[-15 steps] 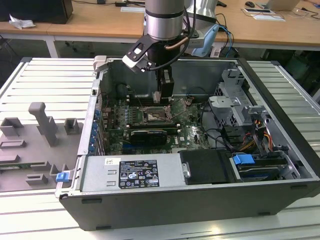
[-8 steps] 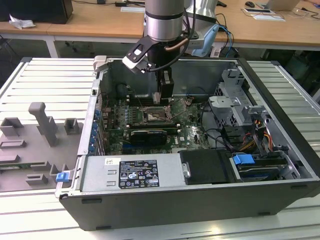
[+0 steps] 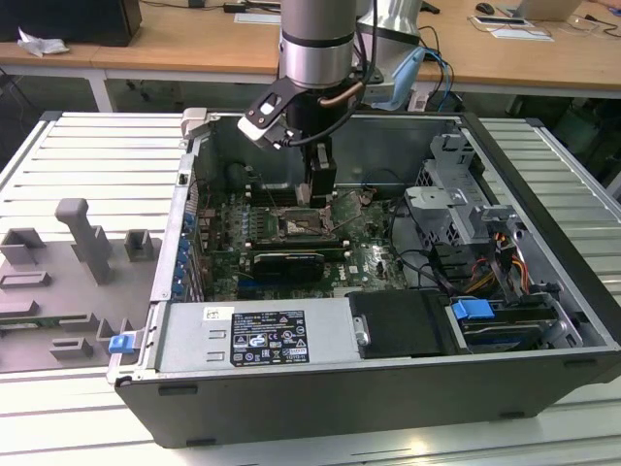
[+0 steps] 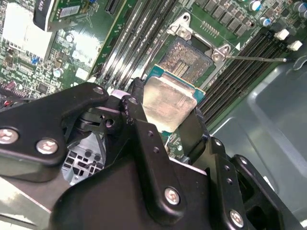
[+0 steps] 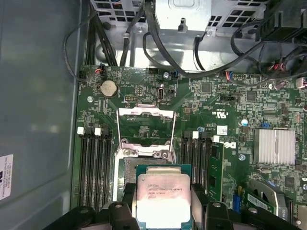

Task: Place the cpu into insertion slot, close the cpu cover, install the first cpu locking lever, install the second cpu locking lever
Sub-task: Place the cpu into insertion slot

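Observation:
My gripper (image 5: 163, 191) is shut on the cpu (image 5: 163, 197), a square chip with a pale silver face, one black finger (image 5: 127, 199) on each side. In the second wrist view the cpu (image 4: 168, 101) hangs tilted just off the insertion slot (image 4: 184, 56), whose dark pin field lies bare. The cpu cover (image 5: 145, 111) stands flipped open beyond the insertion slot (image 5: 128, 166). A thin locking lever (image 4: 254, 58) sticks out beside the socket. In the exterior view the gripper (image 3: 320, 194) hovers over the insertion slot (image 3: 303, 226) inside the computer case.
Black memory slots (image 5: 93, 167) flank the socket on the green motherboard (image 3: 374, 262). A finned heat sink (image 5: 274, 146), cable bundles (image 5: 158, 38) and a drive cage (image 3: 456, 199) sit nearby. The power supply (image 3: 257, 335) lies at the case front. A grey fixture tray (image 3: 68, 272) stands outside.

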